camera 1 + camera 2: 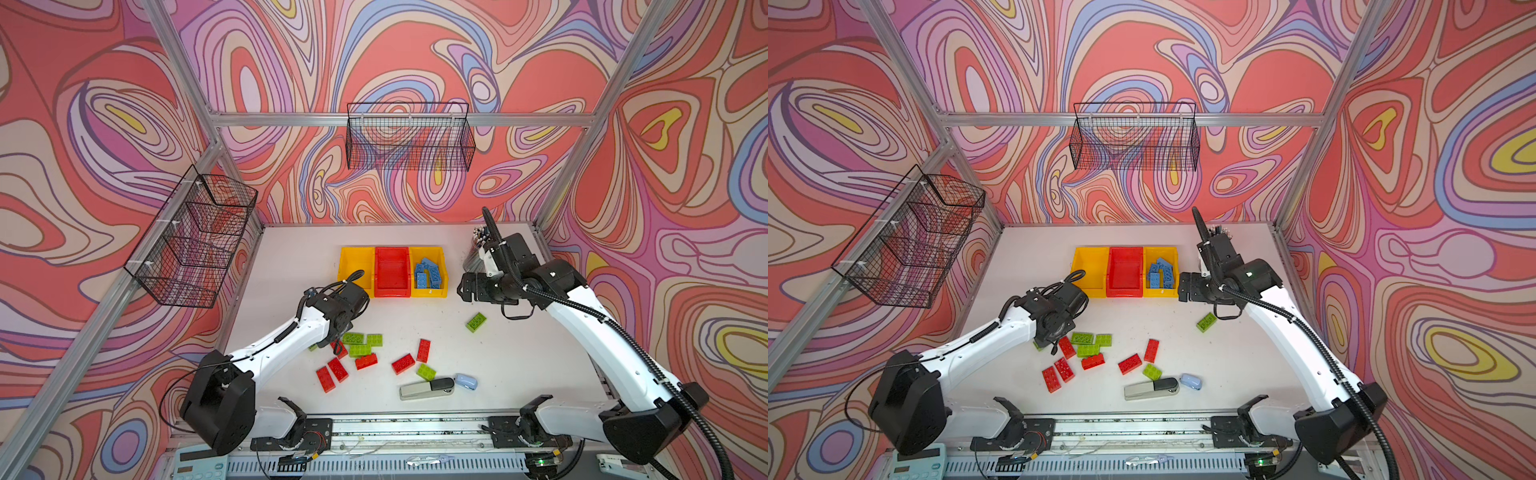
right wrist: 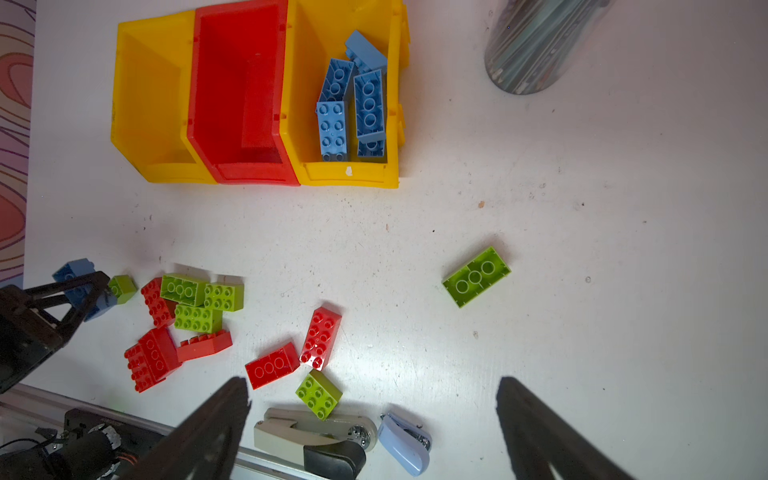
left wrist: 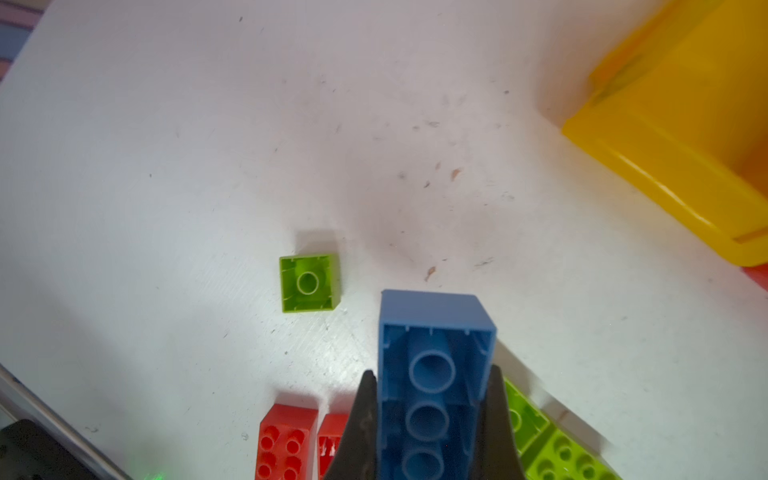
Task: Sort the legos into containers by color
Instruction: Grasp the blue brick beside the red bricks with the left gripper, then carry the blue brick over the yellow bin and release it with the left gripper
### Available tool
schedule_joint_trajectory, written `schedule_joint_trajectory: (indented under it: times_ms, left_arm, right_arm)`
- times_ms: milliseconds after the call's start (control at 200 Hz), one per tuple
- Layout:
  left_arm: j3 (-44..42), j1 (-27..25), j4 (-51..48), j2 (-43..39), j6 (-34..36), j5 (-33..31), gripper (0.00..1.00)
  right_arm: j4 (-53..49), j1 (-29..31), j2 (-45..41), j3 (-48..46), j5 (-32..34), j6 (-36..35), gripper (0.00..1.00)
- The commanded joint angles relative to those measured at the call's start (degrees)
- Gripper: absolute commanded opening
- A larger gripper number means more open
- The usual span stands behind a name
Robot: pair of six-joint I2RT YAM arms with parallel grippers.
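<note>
- Black fingers [image 3: 365, 419] of the left tool [image 3: 432, 374] pinch a light blue rectangular plastic brick [image 3: 432, 328] by its long sides, its hollow underside with round tubes turned to the wrist camera
- Both top views hide that brick under the left arm; the right wrist view shows it at the end of the loose pile, just beside a small square lime green brick [image 3: 309, 282]
- Right tool [image 2: 374, 386] hangs with its jaws spread wide and nothing between them
- Three open plastic bins touch in a row on the white surface [image 2: 582, 208]: left yellow bin [image 2: 137, 124], red bin [image 2: 232, 172] and right yellow bin [image 2: 332, 180], which holds several light blue bricks [image 2: 332, 124] and bears a white mark too small to read
- Red bricks [image 2: 320, 336] and lime green bricks [image 2: 197, 318] lie scattered nearer the arms, some studs up, some underside up; one long lime green brick [image 2: 476, 276] lies apart, tubes up
</note>
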Motion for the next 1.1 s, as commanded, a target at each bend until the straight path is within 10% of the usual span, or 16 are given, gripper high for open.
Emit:
schedule_joint_trajectory:
  times_ms: [0, 491, 1092]
  left_arm:
    - [8.16, -2.60, -4.33, 5.88, 5.66, -5.24, 0.04]
    - [46.23, -8.87, 8.02, 35.55, 28.80, -4.42, 0.04]
    - [63.08, -9.27, 25.95, 53.36, 42.94, 3.66, 0.07]
  right_arm:
    - [0.59, 0.08, 0.33, 0.08, 1.60, -0.31, 0.98]
    - [-1.38, 0.08, -3.00, -1.96, 7.74, 4.25, 0.98]
    - [-7.21, 0.00, -3.80, 1.71, 13.32, 10.11, 0.98]
